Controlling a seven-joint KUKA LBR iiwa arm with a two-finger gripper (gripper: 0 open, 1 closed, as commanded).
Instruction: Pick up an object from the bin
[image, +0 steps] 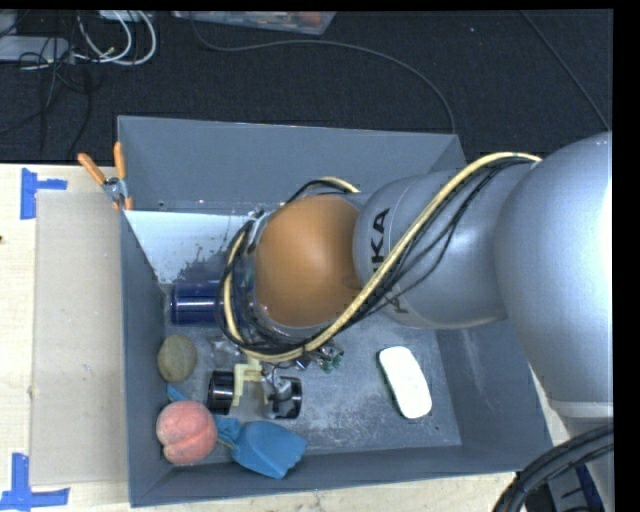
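the gripper is seen low over the floor of the bin, left of centre, under the orange cover. whether it is released or clenched cannot be told. nearest to it are found a blue can, a blue rag, a pink ball and an olive ball; a white soap is set apart at the right.
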